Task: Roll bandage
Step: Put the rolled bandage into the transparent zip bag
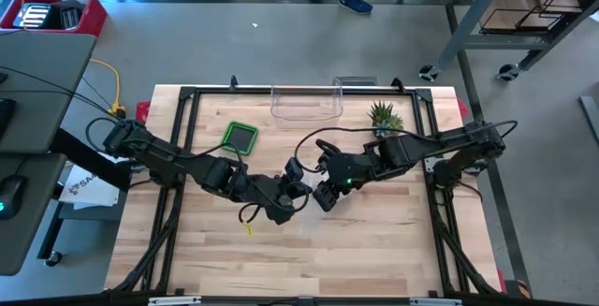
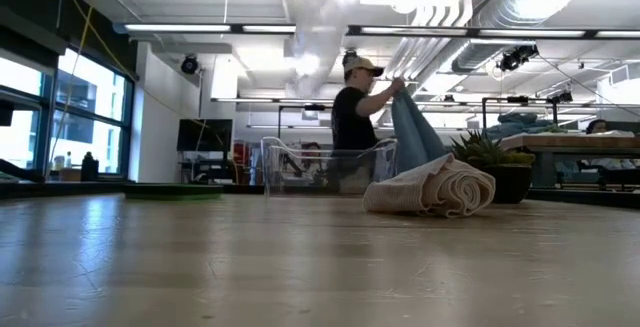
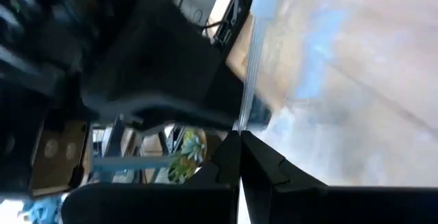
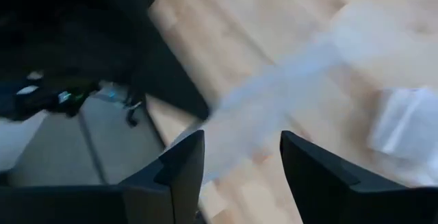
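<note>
The white bandage lies as a loose, partly rolled bundle (image 2: 430, 187) resting on the wooden table. In the high view only a white bit of the bandage (image 1: 329, 197) shows under the two grippers at the table's middle. My left gripper (image 1: 296, 199) is shut on a thin pale strip of the bandage (image 3: 252, 59). My right gripper (image 1: 323, 194) is open. In the right wrist view the right gripper (image 4: 239, 162) has its fingers on either side of a blurred white strip (image 4: 274, 94), with a white rolled part (image 4: 404, 121) beyond. I cannot tell whether the right gripper touches the strip. My left gripper pinches the bandage strip (image 3: 240, 124) between its two fingers, which are closed with only a thin pale line between them. The strip runs straight away from the fingertips over the table. Which end of the bandage this is does not show.
A green square pad (image 1: 241, 136), a clear plastic bin (image 1: 306, 100) and a small potted plant (image 1: 384, 117) stand along the table's far side. A small yellow piece (image 1: 248, 226) hangs on my left arm's cable. A person (image 2: 358, 117) stands beyond the table.
</note>
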You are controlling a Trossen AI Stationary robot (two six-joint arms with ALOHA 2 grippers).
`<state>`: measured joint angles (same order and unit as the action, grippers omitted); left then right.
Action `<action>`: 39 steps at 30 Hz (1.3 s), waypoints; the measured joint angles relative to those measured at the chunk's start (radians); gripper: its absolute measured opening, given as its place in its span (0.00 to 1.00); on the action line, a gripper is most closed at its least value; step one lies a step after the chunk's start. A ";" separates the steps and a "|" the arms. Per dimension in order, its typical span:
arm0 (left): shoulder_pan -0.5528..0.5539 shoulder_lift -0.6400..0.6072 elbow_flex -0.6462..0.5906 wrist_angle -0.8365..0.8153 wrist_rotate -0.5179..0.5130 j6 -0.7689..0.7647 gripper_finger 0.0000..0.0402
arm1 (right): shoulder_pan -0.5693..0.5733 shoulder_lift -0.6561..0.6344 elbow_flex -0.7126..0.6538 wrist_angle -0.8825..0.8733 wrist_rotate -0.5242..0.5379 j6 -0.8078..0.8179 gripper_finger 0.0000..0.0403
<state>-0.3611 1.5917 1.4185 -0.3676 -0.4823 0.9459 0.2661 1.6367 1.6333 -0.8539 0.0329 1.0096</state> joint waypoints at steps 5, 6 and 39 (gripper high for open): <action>0.003 0.000 0.000 0.000 -0.068 -0.006 0.00 | 0.003 0.000 0.000 -0.008 -0.041 0.015 0.46; 0.002 0.000 0.000 0.000 -0.069 -0.017 0.00 | 0.003 0.000 0.000 -0.007 -0.041 0.025 0.46; 0.060 0.015 0.024 -0.144 0.176 -0.620 0.08 | 0.000 0.000 0.001 -0.113 0.020 -0.079 0.00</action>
<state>-0.3015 1.6062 1.4425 -0.5113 -0.3060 0.3259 0.2661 1.6363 1.6341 -0.9669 0.0530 0.9302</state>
